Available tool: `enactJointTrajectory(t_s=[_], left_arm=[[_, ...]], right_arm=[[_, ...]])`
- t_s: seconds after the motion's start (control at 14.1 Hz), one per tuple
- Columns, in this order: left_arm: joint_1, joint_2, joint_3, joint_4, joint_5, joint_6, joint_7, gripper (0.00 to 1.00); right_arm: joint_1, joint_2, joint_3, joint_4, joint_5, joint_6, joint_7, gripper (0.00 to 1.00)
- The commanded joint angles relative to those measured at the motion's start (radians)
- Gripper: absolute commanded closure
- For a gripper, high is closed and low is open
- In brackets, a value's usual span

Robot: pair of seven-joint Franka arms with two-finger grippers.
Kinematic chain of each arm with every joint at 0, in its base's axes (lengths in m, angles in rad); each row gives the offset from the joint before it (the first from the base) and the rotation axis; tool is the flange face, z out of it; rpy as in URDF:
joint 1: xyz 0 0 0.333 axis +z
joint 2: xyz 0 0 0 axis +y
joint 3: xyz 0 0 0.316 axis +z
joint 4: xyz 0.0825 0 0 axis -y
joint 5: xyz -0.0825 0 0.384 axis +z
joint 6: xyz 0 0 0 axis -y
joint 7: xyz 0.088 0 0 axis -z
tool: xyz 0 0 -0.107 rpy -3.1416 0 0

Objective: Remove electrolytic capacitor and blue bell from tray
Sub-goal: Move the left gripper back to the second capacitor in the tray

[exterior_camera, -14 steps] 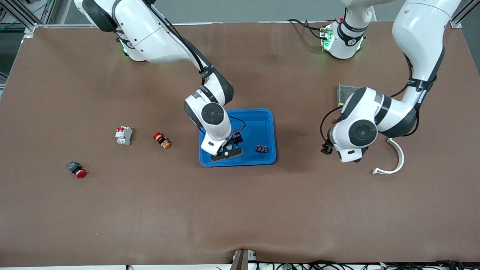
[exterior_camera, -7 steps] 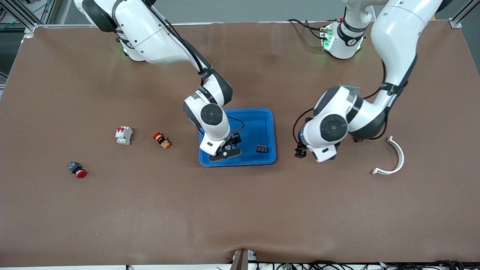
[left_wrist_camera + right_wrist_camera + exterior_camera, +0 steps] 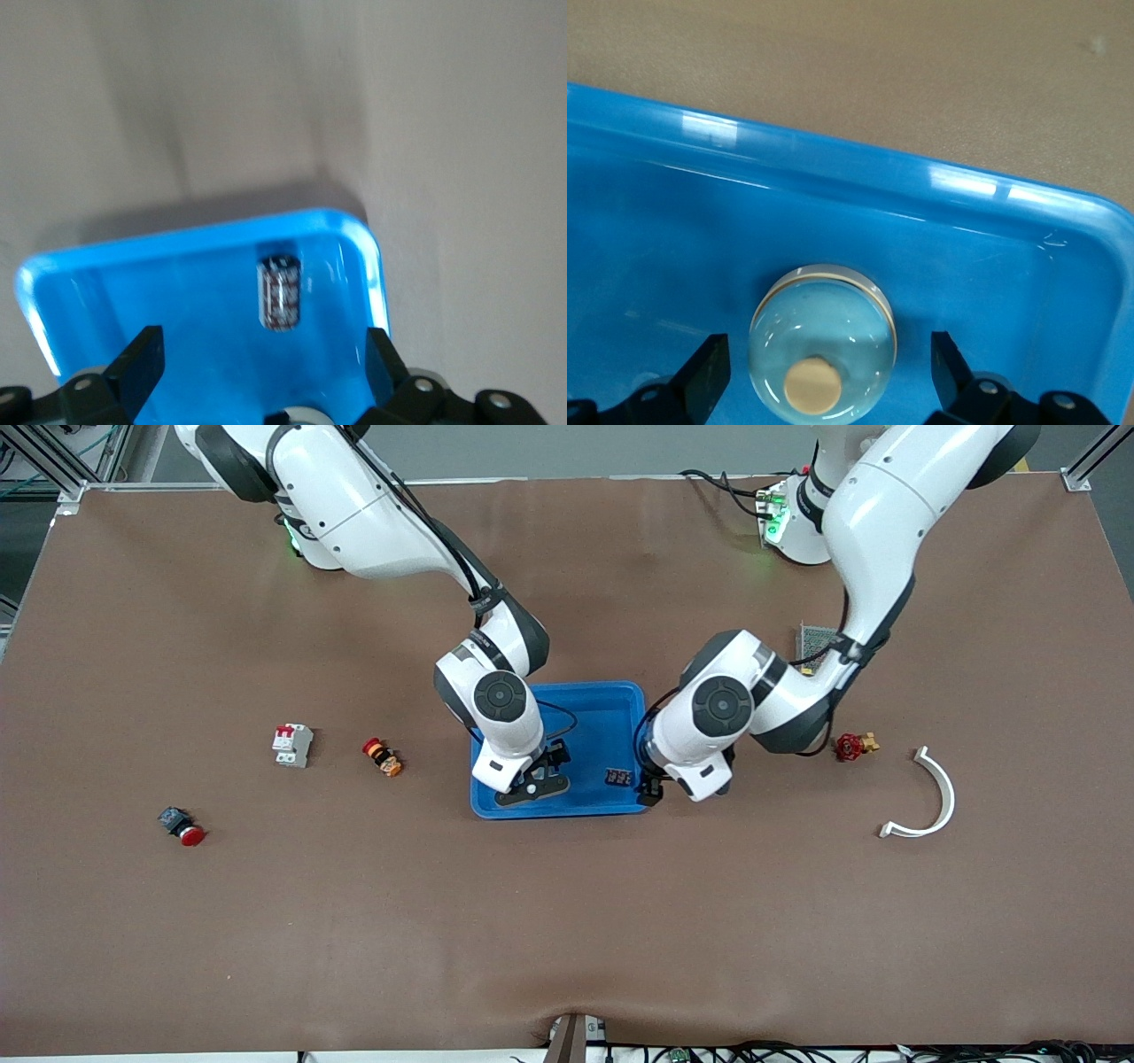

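Observation:
A blue tray [image 3: 602,717] sits mid-table. The capacitor [image 3: 618,778], a small dark cylinder, lies in the tray's corner toward the left arm's end. In the left wrist view the capacitor [image 3: 279,290] lies on the tray [image 3: 133,292] floor ahead of my open left gripper [image 3: 263,367], which holds nothing. That left gripper [image 3: 651,784] hangs over the tray's rim beside the capacitor. The bell [image 3: 822,343], a shiny dome with a tan button, rests in the tray [image 3: 833,177]. My right gripper [image 3: 824,376] stands open around it, fingers apart from it. From the front, the right gripper [image 3: 534,784] hides the bell.
Toward the right arm's end lie a white breaker [image 3: 291,744], an orange-red button [image 3: 382,756] and a red-capped switch [image 3: 182,825]. Toward the left arm's end lie a red valve [image 3: 852,745], a white curved piece [image 3: 930,797] and a green mesh board [image 3: 815,638].
The left arm has swung from near the white curved piece across to the tray's edge, uncovering the red valve. The right arm has hardly moved over the tray.

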Motion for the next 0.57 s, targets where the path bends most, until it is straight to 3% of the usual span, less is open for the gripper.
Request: enactJointTrajectory(t_s=[0.0,0.07,0.28,0.5], left_arm=[[-0.103,0.032,0.085,0.029,-0.004,0.06,-0.049,0.06],[-0.136,0.041,0.118,0.029,-0.004,0.086,-0.072,0.08],[-0.211,0.067,0.188,0.029,-0.004,0.104,-0.085,0.13],[-0.233,0.087,0.203,0.026,-0.002,0.126,-0.085,0.22]], right_arm=[[0.001,0.006,0.002,0.001,-0.022,0.013,0.025,0.0],[0.001,0.006,0.002,0.003,-0.022,0.013,0.025,0.08],[0.0,0.006,0.002,0.003,-0.022,0.013,0.025,0.44],[-0.007,0.003,0.003,0.006,-0.019,0.006,0.025,0.59]])
